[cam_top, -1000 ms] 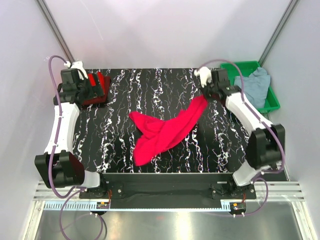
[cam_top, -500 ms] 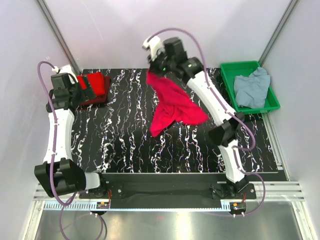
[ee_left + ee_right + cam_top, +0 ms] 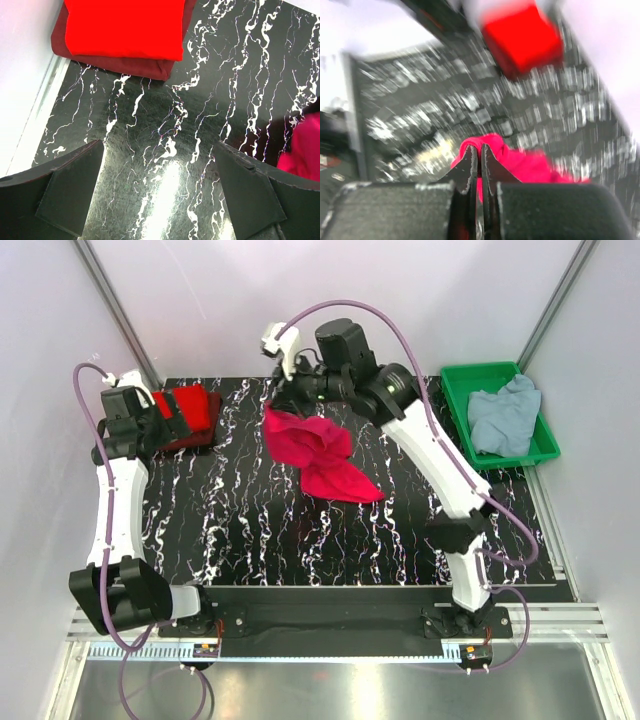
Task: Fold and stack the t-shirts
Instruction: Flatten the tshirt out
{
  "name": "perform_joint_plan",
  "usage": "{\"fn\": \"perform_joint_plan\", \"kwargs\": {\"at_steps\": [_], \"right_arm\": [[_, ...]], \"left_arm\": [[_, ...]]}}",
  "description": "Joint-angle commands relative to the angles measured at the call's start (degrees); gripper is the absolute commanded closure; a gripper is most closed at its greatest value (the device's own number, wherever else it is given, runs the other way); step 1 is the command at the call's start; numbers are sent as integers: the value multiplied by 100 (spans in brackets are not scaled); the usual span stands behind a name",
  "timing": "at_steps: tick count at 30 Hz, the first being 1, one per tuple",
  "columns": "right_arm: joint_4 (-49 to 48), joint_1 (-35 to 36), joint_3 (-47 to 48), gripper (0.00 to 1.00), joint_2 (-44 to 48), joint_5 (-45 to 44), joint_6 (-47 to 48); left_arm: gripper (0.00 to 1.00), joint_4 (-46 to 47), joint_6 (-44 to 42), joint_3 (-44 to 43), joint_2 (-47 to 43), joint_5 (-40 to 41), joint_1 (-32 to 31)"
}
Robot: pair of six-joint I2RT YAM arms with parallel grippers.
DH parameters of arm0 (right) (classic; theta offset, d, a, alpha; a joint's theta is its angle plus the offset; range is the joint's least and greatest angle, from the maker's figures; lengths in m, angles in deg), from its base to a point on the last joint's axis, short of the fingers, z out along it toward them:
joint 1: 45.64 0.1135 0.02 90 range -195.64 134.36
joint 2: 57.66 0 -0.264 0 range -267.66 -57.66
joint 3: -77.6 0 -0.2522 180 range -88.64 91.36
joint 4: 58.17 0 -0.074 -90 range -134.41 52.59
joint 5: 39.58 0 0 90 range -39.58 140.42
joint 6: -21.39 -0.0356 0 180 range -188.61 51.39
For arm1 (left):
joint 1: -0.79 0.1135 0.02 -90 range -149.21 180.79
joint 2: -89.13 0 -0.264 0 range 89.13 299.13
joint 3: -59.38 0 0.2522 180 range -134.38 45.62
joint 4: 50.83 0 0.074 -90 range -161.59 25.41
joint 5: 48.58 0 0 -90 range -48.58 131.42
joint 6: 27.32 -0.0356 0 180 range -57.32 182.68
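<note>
Done: a folded stack point(image 3: 190, 412) lies at the far left corner of the tabletop point(image 3: 240, 520), with a bright red t-shirt squared on top of a darker red one.
In hand: a crimson t-shirt point(image 3: 318, 452) hangs bunched and unfolded over the far middle of the tabletop. Its lower end trails toward the surface, and I cannot tell whether it touches.
Right tool point(image 3: 480, 155): the jaws are pressed together on an edge of the crimson t-shirt, which is held up high. The wrist view is blurred.
Left tool point(image 3: 160, 190): the jaws are spread wide with nothing between them. It hovers over bare tabletop just beside the folded stack.
Left to do: the crimson t-shirt probably has to be laid flat, folded and set on the stack. The grey-blue t-shirt point(image 3: 503, 412) has not been started.
Grey-blue t-shirt: it lies crumpled in the green tray point(image 3: 480, 371) at the far right, well apart from the stack.
Progress: I judge the task to be around the middle, with two shirts stacked and two unfolded.
In the way: nothing sits between the held shirt and the stack, but the left arm stands close to the stack and may crowd a placement there. The shirt's twisted folds will probably need spreading first.
</note>
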Motion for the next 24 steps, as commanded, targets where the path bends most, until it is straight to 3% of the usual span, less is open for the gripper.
{"fn": "perform_joint_plan", "kwargs": {"at_steps": [1,7,11,14,19,21,24], "right_arm": [[-613,510,848,100,734,297,-122],[-1720,765,822,100,1129,-114,-482],[-1775,547,226,100,1384,-679,193],[-1818,-191,-985,100,1735,-636,55],[-2142,-1185,-4113,100,2246,-688,317],[-2336,-1589,-5296,100,2211,-775,510],[-2425,-2239,-6197,100,1835,-864,538]], "left_arm": [[1,305,57,24,-102,-33,37],[1,339,57,59,-120,-7,45],[1,322,57,94,-129,-7,54],[1,313,66,94,-120,-51,54],[1,313,92,103,-76,-253,63],[1,322,110,129,-58,-340,54],[1,305,118,147,-32,-464,54]]}}
